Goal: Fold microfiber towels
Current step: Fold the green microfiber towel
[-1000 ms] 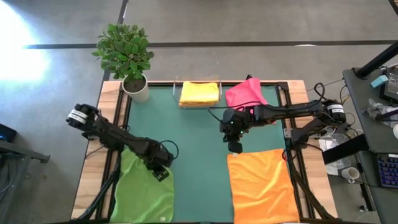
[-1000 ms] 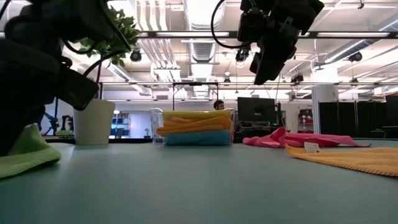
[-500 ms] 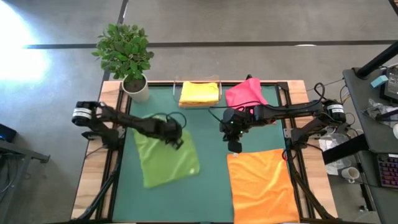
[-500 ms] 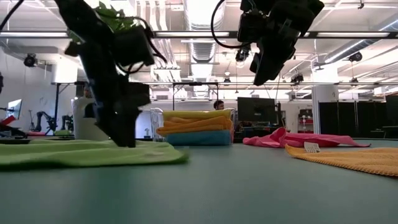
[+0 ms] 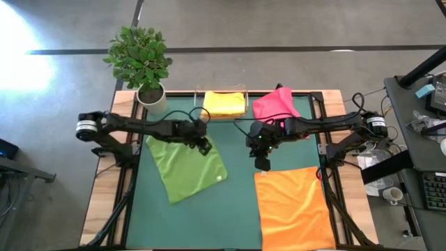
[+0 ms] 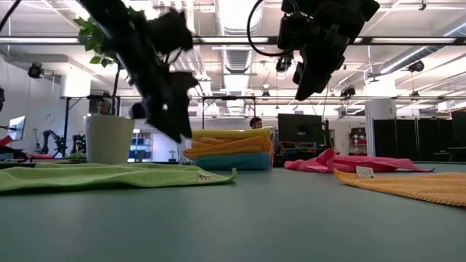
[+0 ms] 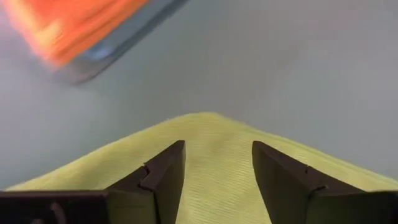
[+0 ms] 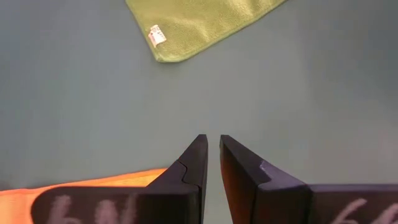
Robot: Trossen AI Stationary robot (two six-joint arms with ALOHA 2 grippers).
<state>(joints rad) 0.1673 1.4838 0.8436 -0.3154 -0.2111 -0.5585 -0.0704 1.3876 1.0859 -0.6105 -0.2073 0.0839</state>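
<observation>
Spreading seems the aim: the fuzzy green microfiber towel (image 5: 187, 169) lies flat left of centre, with the left gripper (image 5: 203, 145) open just above its far corner (holding nothing). Right gripper (image 5: 263, 164), nearly shut and empty, hovers over the flat orange towel's (image 5: 295, 209) far edge.

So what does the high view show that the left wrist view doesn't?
Only the high view shows the potted plant, the pink towel, the flat orange towel, the yellow towel topping the tray stack, and the right claw hovering shut above the mat.

Only the left wrist view shows the orange towels stacked inside the clear tray.

Both show the green towel lying flat and the left claw, open over its corner.
</observation>
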